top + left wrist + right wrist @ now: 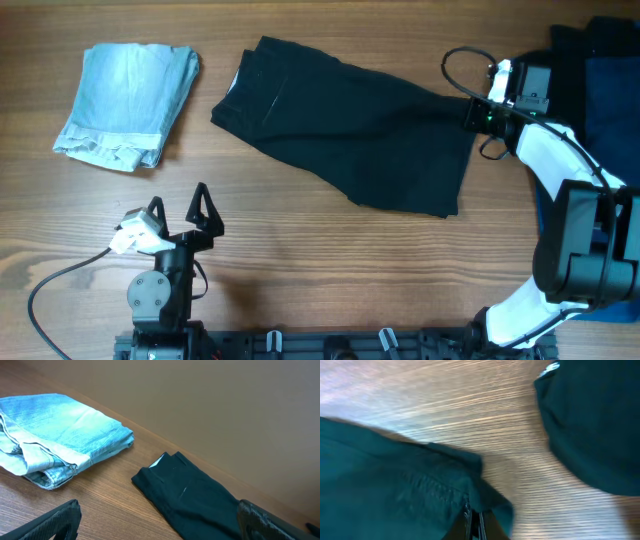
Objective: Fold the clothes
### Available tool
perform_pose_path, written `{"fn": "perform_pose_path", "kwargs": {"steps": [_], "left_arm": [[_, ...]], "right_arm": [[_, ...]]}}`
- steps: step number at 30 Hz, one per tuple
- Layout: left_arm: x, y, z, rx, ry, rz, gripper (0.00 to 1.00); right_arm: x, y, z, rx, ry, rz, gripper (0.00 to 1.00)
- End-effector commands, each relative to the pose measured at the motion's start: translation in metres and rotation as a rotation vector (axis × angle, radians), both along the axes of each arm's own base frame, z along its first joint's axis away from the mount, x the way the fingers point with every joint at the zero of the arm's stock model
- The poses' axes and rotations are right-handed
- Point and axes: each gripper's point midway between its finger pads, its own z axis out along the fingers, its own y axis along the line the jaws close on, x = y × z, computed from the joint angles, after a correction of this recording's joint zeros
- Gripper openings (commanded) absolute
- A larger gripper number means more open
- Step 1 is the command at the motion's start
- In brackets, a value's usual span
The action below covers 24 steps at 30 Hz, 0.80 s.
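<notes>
While the black garment (350,130) lies spread flat on the table (330,270), its long axis runs across the table, one end near the folded denim piece (128,100) and the other under the right gripper (474,112). That gripper sits at the far corner of the garment's right-hand end. In the right wrist view its fingers appear pressed together on a raised fold of the dark cloth, though the picture is blurred. So the bulk of the garment lies away from the right gripper, toward the denim, and I judge a fold would carry this end along the long axis over the rest.

The left gripper (180,205) stands well apart from the garment, off its near-left side, with its fingers spread and nothing between them. It is nearer the garment's denim-side end but touches no cloth. Beyond the garment's right end, past the right gripper, a pile of dark clothes (600,50) waits, apart from the garment
</notes>
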Motion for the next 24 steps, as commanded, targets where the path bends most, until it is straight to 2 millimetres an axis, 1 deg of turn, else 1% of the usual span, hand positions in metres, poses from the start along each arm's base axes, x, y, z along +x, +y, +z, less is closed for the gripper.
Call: {"fn": "perform_pose_path", "kwargs": {"steps": [1, 3, 4, 5, 6, 7, 9, 11, 12, 13, 14, 15, 16, 18, 21, 24], "left_arm": [[0.0, 0.002, 0.0, -0.001, -0.006, 0.012, 1.0], [0.0, 0.002, 0.0, -0.001, -0.006, 0.012, 1.0], [0.0, 0.002, 0.0, -0.001, -0.006, 0.012, 1.0], [0.0, 0.002, 0.0, 0.0, -0.006, 0.012, 1.0], [0.0, 0.002, 0.0, -0.001, -0.006, 0.012, 1.0], [0.0, 0.002, 0.0, -0.001, -0.006, 0.012, 1.0], [0.0, 0.002, 0.0, -0.001, -0.006, 0.012, 1.0], [0.0, 0.002, 0.0, 0.0, -0.006, 0.012, 1.0], [0.0, 0.002, 0.0, -0.001, -0.006, 0.012, 1.0], [0.0, 0.002, 0.0, -0.001, -0.006, 0.012, 1.0], [0.0, 0.002, 0.0, -0.001, -0.006, 0.012, 1.0], [0.0, 0.002, 0.0, -0.001, -0.006, 0.012, 1.0], [0.0, 0.002, 0.0, -0.001, -0.006, 0.012, 1.0], [0.0, 0.002, 0.0, -0.001, -0.006, 0.012, 1.0], [0.0, 0.002, 0.0, -0.001, -0.006, 0.012, 1.0], [0.0, 0.002, 0.0, -0.001, -0.006, 0.012, 1.0]], "right_arm": [[-0.007, -0.036, -0.011, -0.209, 0.055, -0.056, 0.04], [-0.002, -0.037, -0.007, -0.213, 0.028, -0.059, 0.05], [0.002, -0.036, -0.003, -0.205, 0.012, -0.064, 0.51], [0.004, -0.031, 0.001, -0.179, 0.01, -0.045, 0.77], [0.004, -0.027, 0.003, -0.159, 0.013, -0.034, 0.84], [0.003, -0.024, 0.008, -0.138, 0.021, -0.036, 0.88], [-0.014, -0.022, 0.017, -0.081, 0.077, -0.11, 0.92], [-0.042, -0.018, 0.015, -0.032, 0.179, -0.173, 0.92], [-0.055, -0.015, 0.011, -0.013, 0.232, -0.192, 0.88], [-0.073, -0.01, 0.003, 0.017, 0.312, -0.202, 0.82], [-0.088, -0.003, -0.007, 0.043, 0.371, -0.19, 0.73], [-0.096, 0.001, -0.014, 0.062, 0.399, -0.182, 0.66], [-0.104, 0.004, -0.022, 0.071, 0.418, -0.179, 0.64], [-0.108, 0.007, -0.032, 0.085, 0.417, -0.171, 0.63], [-0.107, 0.021, -0.047, 0.154, 0.379, -0.136, 0.61], [-0.101, 0.022, -0.053, 0.151, 0.324, -0.107, 0.61]]}}
